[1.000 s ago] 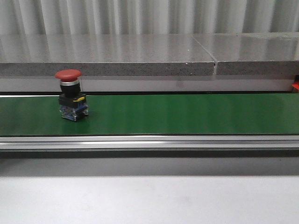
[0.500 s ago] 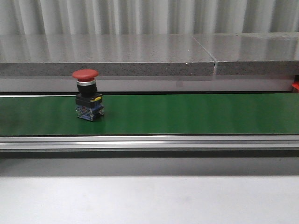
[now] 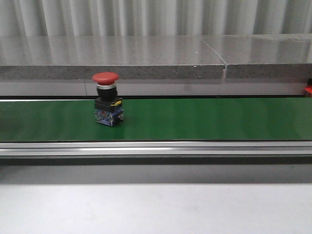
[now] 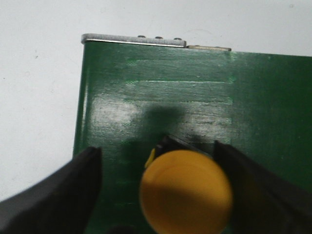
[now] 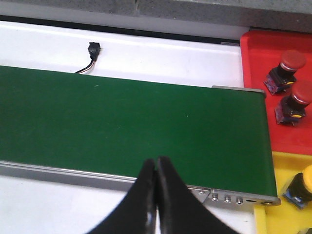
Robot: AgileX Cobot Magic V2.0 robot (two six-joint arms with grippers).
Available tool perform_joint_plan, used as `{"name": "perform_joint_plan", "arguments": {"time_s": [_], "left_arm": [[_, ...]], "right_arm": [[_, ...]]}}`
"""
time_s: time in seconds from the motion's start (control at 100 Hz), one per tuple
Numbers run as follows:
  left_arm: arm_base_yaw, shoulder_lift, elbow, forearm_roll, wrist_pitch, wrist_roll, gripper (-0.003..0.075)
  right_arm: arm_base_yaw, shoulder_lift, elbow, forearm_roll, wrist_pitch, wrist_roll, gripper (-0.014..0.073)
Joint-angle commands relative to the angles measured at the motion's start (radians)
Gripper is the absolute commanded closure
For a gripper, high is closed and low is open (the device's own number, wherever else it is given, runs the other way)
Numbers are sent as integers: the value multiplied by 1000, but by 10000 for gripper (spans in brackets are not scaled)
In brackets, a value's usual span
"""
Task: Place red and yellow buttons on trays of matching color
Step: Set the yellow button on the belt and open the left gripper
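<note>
A red button [image 3: 106, 105] stands upright on the green conveyor belt [image 3: 204, 119], left of the middle in the front view. In the left wrist view a yellow button [image 4: 185, 191] stands on the belt [image 4: 161, 97] near its end, between my left gripper's [image 4: 157, 147] open fingers; one finger is close to its cap, the other stands apart. My right gripper [image 5: 156, 163] is shut and empty over the belt's near rail. A red tray [image 5: 253, 87] holds two red buttons [image 5: 282, 70]. A yellow tray [image 5: 285, 165] holds one yellow button [image 5: 301, 186].
A grey stone ledge [image 3: 112, 58] runs behind the belt. A metal rail [image 3: 156, 147] borders the belt's front edge. A black cable plug [image 5: 92, 51] lies on the white table beyond the belt. A sliver of the red tray [image 3: 308, 90] shows at the far right.
The red button has travelled to the right along the belt, staying upright.
</note>
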Motion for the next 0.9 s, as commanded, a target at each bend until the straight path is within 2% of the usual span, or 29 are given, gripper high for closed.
{"name": "perform_joint_plan", "arguments": {"time_s": [0.0,0.22,0.63,0.89], "left_arm": [[-10,-32,-29,7,-25,13,41],[-65,-97,-29,2,-44,31,30],[-148,-358,-22,-1,-51,31,30],[-147,-577,110,-1,-97,27,30]], "right_arm": [[1,-3,-25,4,-62,-8,686],[1,-3,-25,4,-62,-8,686],[1,-3,-25,4,-62,-8,686],[1,-3,-25,4,-62,-8,686]]}}
